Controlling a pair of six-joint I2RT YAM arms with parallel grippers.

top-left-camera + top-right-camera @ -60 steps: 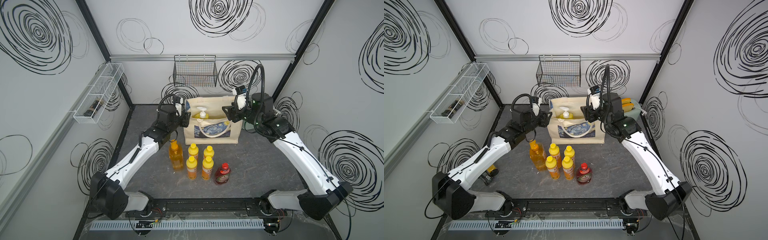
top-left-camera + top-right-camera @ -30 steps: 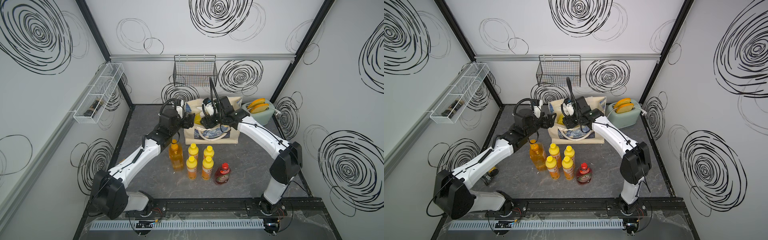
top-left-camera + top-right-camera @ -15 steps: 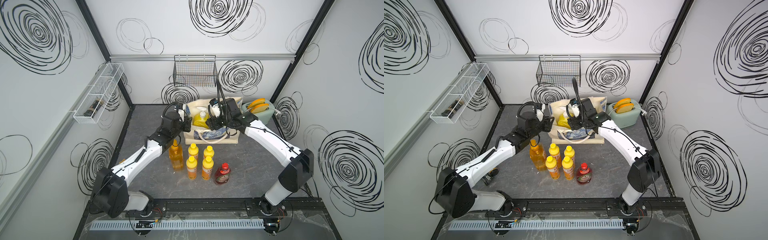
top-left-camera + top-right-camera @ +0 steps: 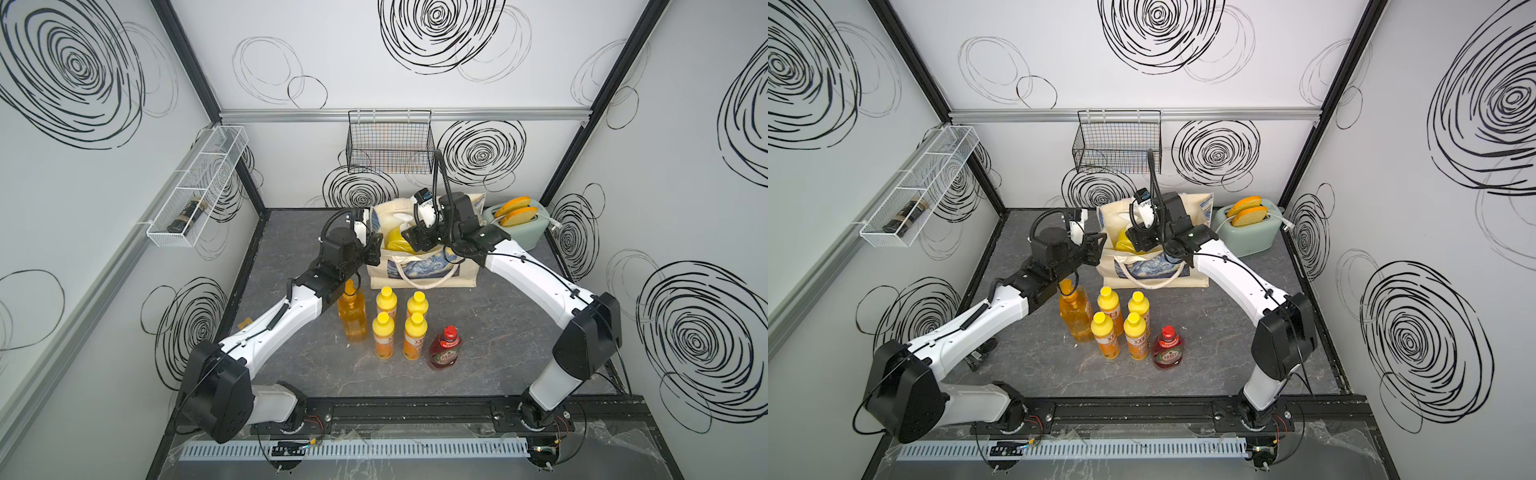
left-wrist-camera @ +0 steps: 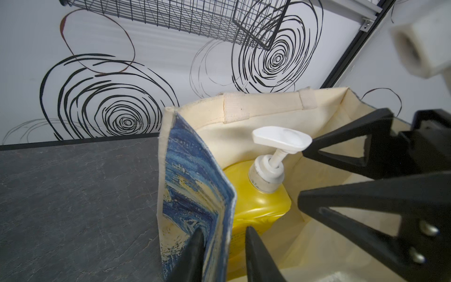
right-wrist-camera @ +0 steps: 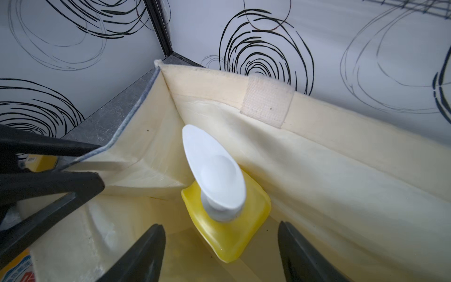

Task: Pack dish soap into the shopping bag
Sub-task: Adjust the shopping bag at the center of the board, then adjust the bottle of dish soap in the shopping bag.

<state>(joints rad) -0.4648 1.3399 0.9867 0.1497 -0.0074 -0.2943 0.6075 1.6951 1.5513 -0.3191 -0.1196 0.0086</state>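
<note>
The cream shopping bag [image 4: 419, 276] [image 4: 1154, 270] with the blue print stands at the back of the table. My left gripper [image 5: 223, 229] [image 4: 374, 249] is closing on its left side wall [image 5: 185, 190], one finger outside and one inside. A yellow white-pump bottle [image 5: 258, 205] [image 6: 227, 227] stands inside the bag. My right gripper [image 6: 220, 225] [image 4: 415, 241] hangs open just above that bottle and does not touch it. In front of the bag stand an orange pump bottle [image 4: 352, 318], several small yellow bottles [image 4: 383, 334] and a red Fairy bottle [image 4: 444, 349].
A mint toaster [image 4: 519, 228] with two slices sits right of the bag. A black wire basket [image 4: 388, 143] hangs on the back wall, and a white wire shelf [image 4: 195, 195] with a dark bottle on the left wall. A small dark object [image 4: 976, 355] lies under my left arm.
My left gripper has closed a little around the bag's side wall. The right arm's elbow has swung in to the left, with its gripper still open over the bag.
</note>
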